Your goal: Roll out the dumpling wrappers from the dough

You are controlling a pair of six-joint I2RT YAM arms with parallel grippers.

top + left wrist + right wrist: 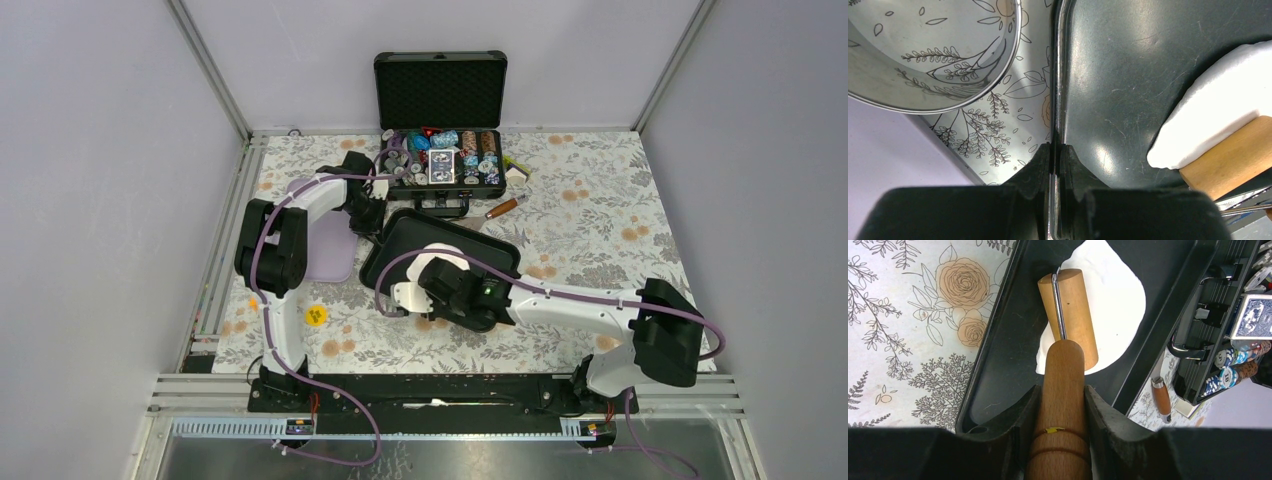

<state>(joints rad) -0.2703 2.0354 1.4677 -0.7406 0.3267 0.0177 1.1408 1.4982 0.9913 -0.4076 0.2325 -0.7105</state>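
Firmly, left tool pinches tray rim; right tool clamps roller on dough.

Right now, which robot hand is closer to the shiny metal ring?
Left. The left gripper pinches the tray rim, with the metal ring just ahead, beside the tray. The right gripper is farther, over the tray, holding the rolling pin on the dough.

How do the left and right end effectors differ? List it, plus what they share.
The left end effector pinches the tray by its thin rim, jaws nearly touching; the right end effector clamps the roller by its thick wooden handle, jaws wider apart. The left sits at the tray's edge; the right reaches over it, roller resting on the dough. Both are shut on something.
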